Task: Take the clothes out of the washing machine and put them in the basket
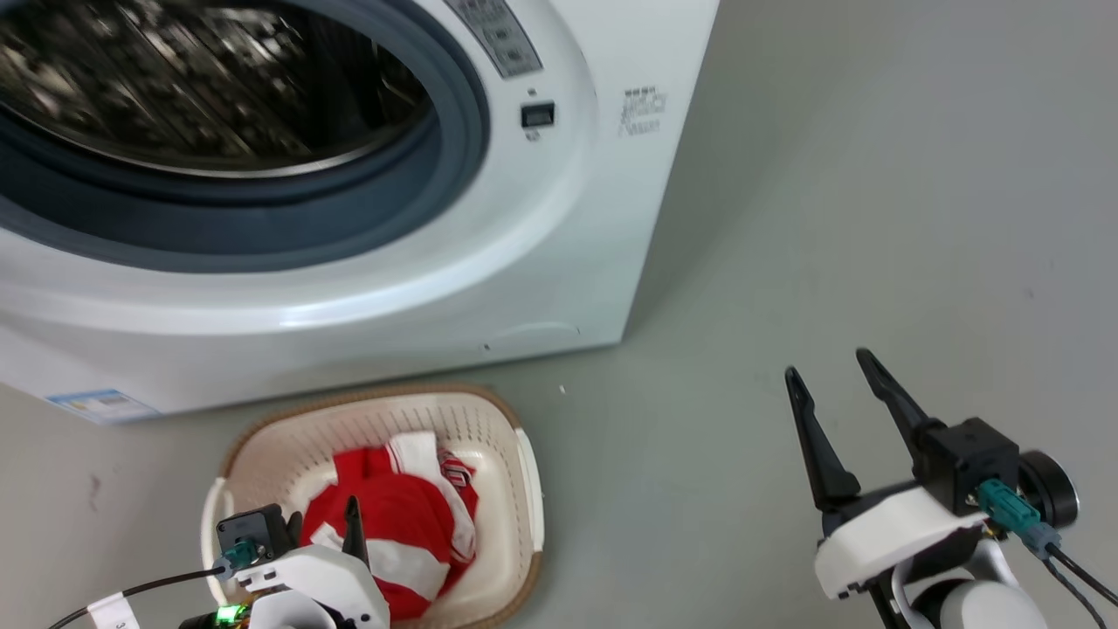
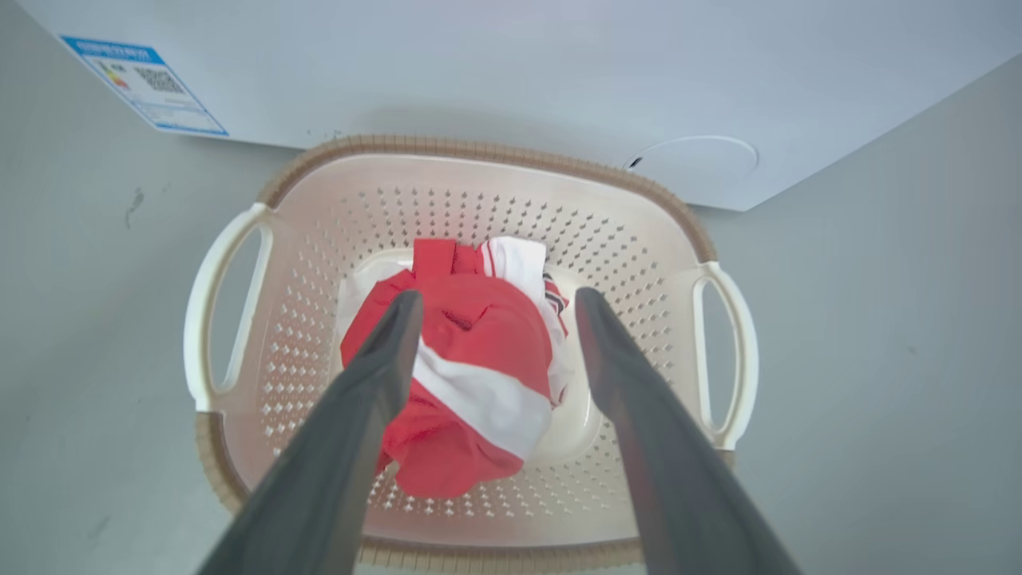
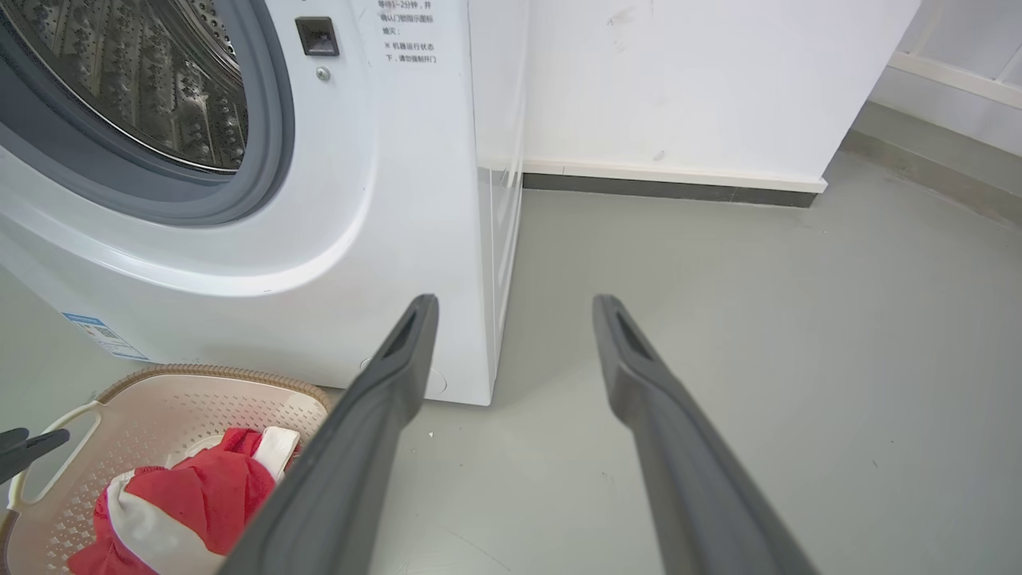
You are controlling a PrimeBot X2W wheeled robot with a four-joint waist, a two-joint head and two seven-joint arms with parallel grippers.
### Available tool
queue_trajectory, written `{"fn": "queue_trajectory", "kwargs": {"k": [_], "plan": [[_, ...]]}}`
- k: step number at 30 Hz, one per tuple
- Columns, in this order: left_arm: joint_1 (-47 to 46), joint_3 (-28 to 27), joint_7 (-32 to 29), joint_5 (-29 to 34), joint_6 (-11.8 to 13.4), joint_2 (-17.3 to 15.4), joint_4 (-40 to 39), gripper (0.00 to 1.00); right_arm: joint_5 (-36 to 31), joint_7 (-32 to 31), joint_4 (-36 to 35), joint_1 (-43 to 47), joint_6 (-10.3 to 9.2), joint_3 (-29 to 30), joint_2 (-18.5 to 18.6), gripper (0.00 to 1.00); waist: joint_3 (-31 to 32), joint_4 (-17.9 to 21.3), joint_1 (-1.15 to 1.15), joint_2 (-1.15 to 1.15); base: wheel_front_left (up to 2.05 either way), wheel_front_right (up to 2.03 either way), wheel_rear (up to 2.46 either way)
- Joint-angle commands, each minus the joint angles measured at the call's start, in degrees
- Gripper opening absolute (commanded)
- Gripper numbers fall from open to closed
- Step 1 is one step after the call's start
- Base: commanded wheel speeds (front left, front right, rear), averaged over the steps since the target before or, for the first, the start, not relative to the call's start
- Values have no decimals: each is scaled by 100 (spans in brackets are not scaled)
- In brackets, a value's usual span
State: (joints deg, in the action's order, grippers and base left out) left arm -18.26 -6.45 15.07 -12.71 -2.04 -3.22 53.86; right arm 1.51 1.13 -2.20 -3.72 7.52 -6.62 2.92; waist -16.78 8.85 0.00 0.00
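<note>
Grey floor (image 3: 758, 319) lies beneath and ahead of the right jaws. Beyond their tips stands a white wall (image 3: 679, 80), with a dark skirting strip (image 3: 671, 192) along its foot. A small dark stain (image 2: 132, 204) marks the floor, up and left of the left jaws.

Open grey floor (image 1: 830, 218) lay on the right; the white front-loading washing machine (image 1: 568, 262) stood just behind the cream perforated basket (image 1: 288, 445).

Chinese print (image 3: 409, 36) on the washing machine (image 3: 383, 200) front, barely legible; its blue sticker (image 2: 144, 84) unreadable.
</note>
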Motion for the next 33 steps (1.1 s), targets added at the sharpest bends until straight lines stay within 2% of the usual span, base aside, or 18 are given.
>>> {"fn": "queue_trajectory", "kwargs": {"k": [1, 6, 11, 21, 33], "plan": [[153, 15, 14, 46, -27, 15, -196, 100, -15, -30, -41, 142, -6, 67, -9, 100, 585, -275, 0, 0, 0, 0, 0], [384, 52, 14, 57, -34, 35, -974, 100, -40, -93, -106, 362, -6, 178, -9, 100, 952, -366, 0, 0, 0, 0, 0], [637, 380, 14, 46, -35, 37, -1957, 100, -24, -137, -195, 595, -6, 375, -9, 100, 1338, -488, 0, 0, 0, 0, 0], [1095, 690, 14, 584, 80, 25, -3789, 100, -39, -187, -334, 948, -6, 622, -9, 100, 1770, -632, 0, 0, 0, 0, 0], [1871, 799, -143, 882, 219, -191, -4675, 100, -25, -212, -401, 1256, -6, 628, -9, 100, 1993, -906, 0, 0, 0, 0, 0]]}}
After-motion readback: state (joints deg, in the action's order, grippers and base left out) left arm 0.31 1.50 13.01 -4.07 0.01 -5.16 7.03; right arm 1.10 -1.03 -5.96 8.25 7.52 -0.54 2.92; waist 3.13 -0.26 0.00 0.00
